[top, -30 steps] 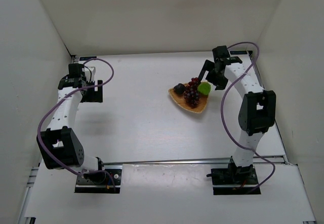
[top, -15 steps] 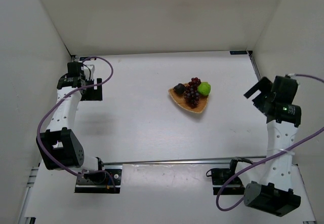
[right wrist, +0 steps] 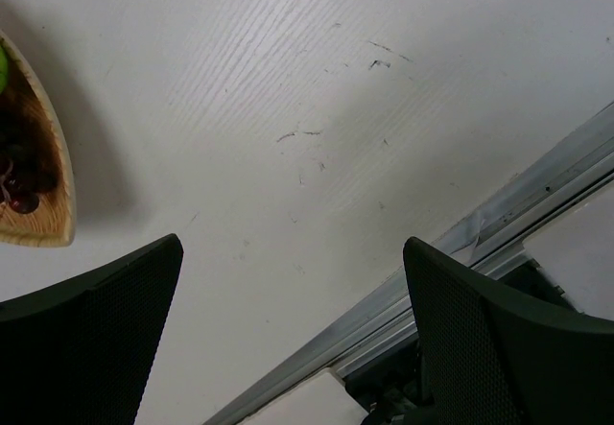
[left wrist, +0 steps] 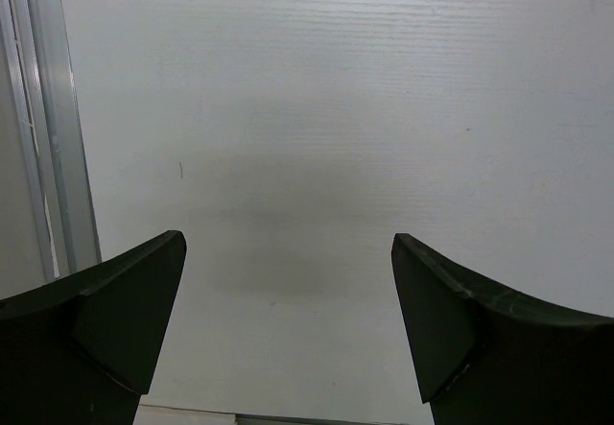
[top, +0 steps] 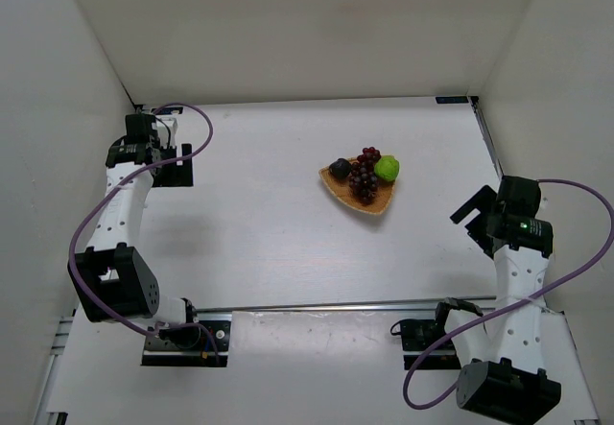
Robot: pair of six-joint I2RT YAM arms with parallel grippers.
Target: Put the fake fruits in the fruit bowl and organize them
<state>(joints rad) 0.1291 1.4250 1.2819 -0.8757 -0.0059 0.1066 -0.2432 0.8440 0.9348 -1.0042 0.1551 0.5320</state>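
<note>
My right arm is folded low by the counter's right edge, right tool spread apart, empty. My left tool gapes at far left. The fruit bowl holds the green fruit, plum and grape bunch. My right wrist view clips the bowl at its left edge and hides the plum.

A white, fine-grained tabletop sits boxed in by plain pale walls on the left, right and far sides. A metal rail crosses its near edge. Faint dark scuffs mark the surface in the right wrist view, short and scattered.
</note>
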